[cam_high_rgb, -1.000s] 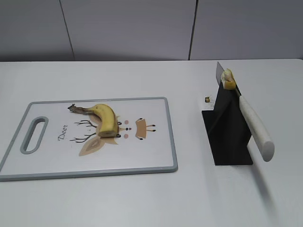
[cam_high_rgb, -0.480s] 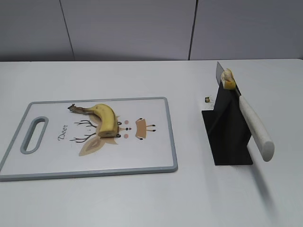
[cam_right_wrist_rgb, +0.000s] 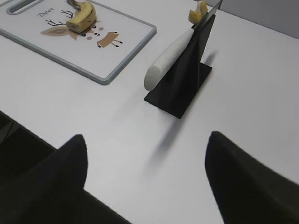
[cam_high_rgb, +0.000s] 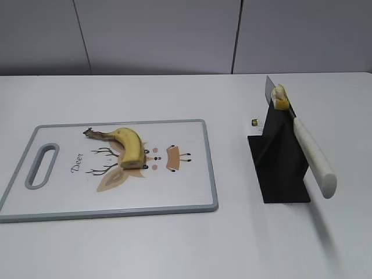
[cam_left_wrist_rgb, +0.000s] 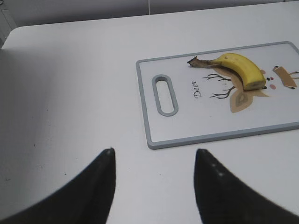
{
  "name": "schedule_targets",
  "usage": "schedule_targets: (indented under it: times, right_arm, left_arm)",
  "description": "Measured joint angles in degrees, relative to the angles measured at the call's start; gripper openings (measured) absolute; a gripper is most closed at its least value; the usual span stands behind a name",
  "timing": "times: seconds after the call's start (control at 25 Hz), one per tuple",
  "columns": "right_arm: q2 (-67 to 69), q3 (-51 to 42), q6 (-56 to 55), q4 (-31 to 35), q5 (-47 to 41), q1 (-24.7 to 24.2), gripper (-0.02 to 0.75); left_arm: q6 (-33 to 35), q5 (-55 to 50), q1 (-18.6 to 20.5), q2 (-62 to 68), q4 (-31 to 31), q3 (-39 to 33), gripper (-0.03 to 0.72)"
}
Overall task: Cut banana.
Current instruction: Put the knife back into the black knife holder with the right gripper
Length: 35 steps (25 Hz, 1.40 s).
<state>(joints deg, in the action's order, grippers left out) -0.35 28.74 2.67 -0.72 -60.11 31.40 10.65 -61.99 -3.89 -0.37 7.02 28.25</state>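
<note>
A cut yellow banana (cam_high_rgb: 129, 145) with its dark stem to the left lies on the white, grey-rimmed cutting board (cam_high_rgb: 192, 192); it also shows in the left wrist view (cam_left_wrist_rgb: 240, 69) and the right wrist view (cam_right_wrist_rgb: 81, 16). A white-handled knife (cam_high_rgb: 311, 154) rests in a black stand (cam_high_rgb: 279, 165), with a small banana piece (cam_high_rgb: 281, 97) stuck on the blade. The knife also shows in the right wrist view (cam_right_wrist_rgb: 170, 58). My left gripper (cam_left_wrist_rgb: 154, 151) is open and empty above bare table left of the board. My right gripper (cam_right_wrist_rgb: 147, 140) is open and empty, near the stand. Neither gripper shows in the exterior view.
A tiny dark and yellow bit (cam_high_rgb: 254, 122) lies on the table just left of the stand. The white table (cam_high_rgb: 232, 244) runs to a grey wall at the back. The board has a slot handle (cam_high_rgb: 42, 165) at its left end.
</note>
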Motion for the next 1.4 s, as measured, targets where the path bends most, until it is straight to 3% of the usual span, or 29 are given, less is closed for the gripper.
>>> schedule_targets:
  times: [0.36, 0.72, 0.92, 1.4]
  right_arm:
    - [0.0, 0.0, 0.0, 0.0, 0.0, -2.4, 0.592]
    - [0.0, 0.0, 0.1, 0.0, 0.0, -18.6, 0.592]
    - [0.0, 0.0, 0.1, 0.0, 0.0, -25.3, 0.592]
    - [0.0, 0.0, 0.1, 0.0, 0.0, -26.6, 0.592]
  left_arm:
    - [0.0, 0.0, 0.0, 0.0, 0.0, 0.0, 0.552]
    - [0.0, 0.0, 0.0, 0.0, 0.0, 0.0, 0.557]
    - [0.0, 0.0, 0.0, 0.0, 0.0, 0.0, 0.557]
    - [0.0, 0.0, 0.0, 0.0, 0.0, 0.0, 0.557]
